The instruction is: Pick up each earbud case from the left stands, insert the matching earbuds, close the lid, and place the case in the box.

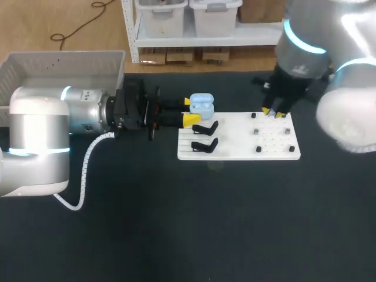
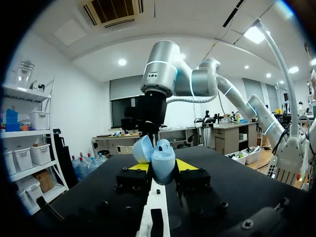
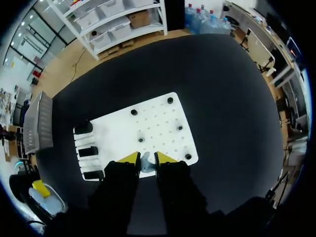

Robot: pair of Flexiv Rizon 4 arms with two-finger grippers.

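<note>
So I'm looking at one earbud case (image 1: 201, 104) here: pale blue, rounded, with its lid flipped open. My left gripper (image 2: 163, 167) is clamping it from both sides and holding it right at the far left corner of the white board (image 1: 235, 144). I'm counting three black stands (image 3: 89, 150) along the board's left edge. My right gripper (image 3: 147, 158) is hovering at the board's far edge, pinching one small pale earbud (image 3: 145, 163). One grey box (image 1: 64, 64) is sitting at the bench's (image 1: 176, 223) far left corner.
</note>
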